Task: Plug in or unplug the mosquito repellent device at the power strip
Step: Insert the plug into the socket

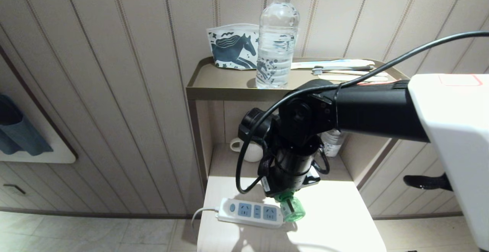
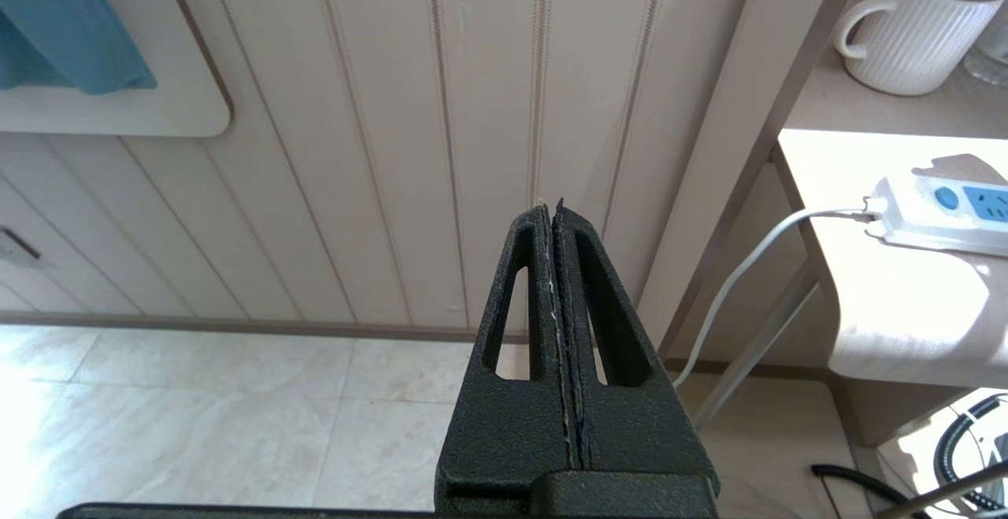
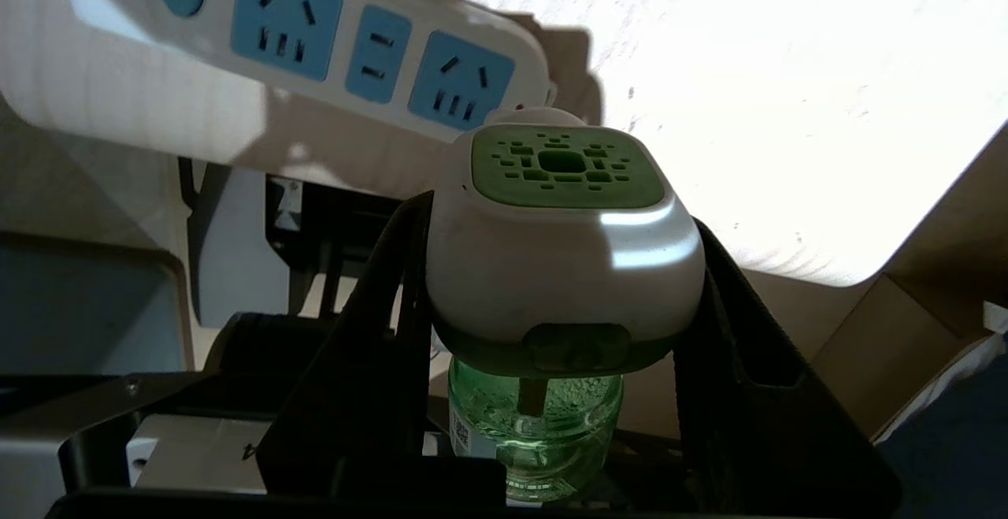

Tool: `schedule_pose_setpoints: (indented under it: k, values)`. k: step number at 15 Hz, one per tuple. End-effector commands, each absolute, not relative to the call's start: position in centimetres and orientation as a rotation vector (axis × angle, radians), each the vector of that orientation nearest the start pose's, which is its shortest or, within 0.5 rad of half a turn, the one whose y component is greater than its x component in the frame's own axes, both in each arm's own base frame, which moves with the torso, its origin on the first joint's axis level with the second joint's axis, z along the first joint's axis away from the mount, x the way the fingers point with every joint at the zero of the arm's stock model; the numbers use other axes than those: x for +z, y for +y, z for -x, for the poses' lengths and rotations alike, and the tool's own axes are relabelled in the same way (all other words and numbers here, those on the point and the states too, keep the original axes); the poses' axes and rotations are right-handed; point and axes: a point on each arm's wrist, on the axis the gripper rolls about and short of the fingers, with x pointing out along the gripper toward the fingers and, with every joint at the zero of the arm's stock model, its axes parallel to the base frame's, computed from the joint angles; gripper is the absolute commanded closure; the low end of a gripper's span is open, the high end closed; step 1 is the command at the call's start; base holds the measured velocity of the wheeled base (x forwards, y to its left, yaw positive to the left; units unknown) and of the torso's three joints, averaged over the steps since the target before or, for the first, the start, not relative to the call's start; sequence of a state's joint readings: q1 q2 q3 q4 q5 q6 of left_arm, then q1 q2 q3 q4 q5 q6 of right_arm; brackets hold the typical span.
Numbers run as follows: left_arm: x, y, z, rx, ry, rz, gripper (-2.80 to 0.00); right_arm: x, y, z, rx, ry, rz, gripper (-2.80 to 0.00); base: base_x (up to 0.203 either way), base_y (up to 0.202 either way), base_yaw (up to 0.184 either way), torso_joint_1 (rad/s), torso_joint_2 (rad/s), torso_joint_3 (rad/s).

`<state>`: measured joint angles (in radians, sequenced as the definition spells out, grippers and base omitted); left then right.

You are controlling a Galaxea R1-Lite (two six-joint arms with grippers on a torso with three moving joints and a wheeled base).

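The right tool pinches the mosquito repellent device by its white head, just beside the cord-free end of the power strip, which lies near the worktop's front left edge. The left tool, pressed together, hangs beyond that edge over the floor.

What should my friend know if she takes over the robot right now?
Right end effector: shut on the device, held just off the strip's end, above the table.
Left end effector: shut, empty, parked beside the table.
Done: device is gripped; all three sockets are free.
Left: plug it in, or set it down if it was just unplugged.
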<state>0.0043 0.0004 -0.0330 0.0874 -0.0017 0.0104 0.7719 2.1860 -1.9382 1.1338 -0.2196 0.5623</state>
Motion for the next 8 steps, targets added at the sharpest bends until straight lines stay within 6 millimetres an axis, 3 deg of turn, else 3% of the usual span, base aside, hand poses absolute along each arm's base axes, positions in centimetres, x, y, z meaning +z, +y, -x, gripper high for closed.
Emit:
schedule_pose_setpoints:
  k: [1,8]
  values:
    - [7.5,0.0,2.5,0.003,0.055,-0.009,0.0,17.0,26.4,-27.5,0.142,1.343,0.158,0.0,0.0,0.0,0.0,0.0,0.0,0.0]
    - [7.5,0.0,2.5,0.003,0.055,-0.009,0.0,14.3,26.9,-28.2,0.162,1.454,0.144,0.0,0.0,0.0,0.0,0.0,0.0,0.0]
